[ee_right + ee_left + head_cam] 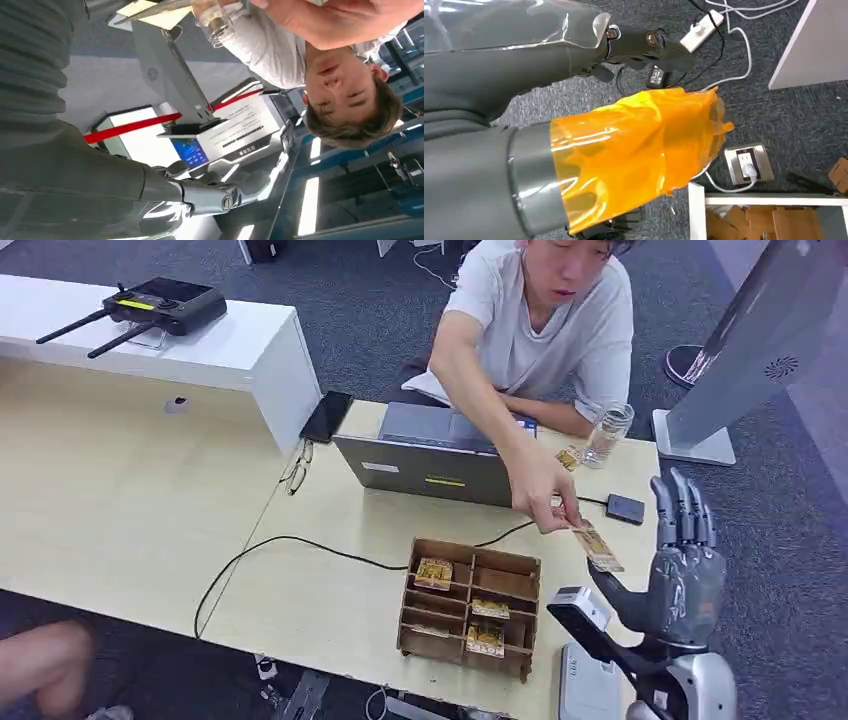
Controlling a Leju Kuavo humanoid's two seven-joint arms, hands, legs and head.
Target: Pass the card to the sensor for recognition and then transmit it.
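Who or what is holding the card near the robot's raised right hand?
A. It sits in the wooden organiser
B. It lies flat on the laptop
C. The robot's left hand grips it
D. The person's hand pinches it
D: in the head view the person's hand pinches the card just beside the robot's open right hand.

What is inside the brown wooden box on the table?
The wooden box has small compartments. Yellow-patterned cards lie in several; other slots look empty. The dividers hide the bottoms of some, so more cards could be there.
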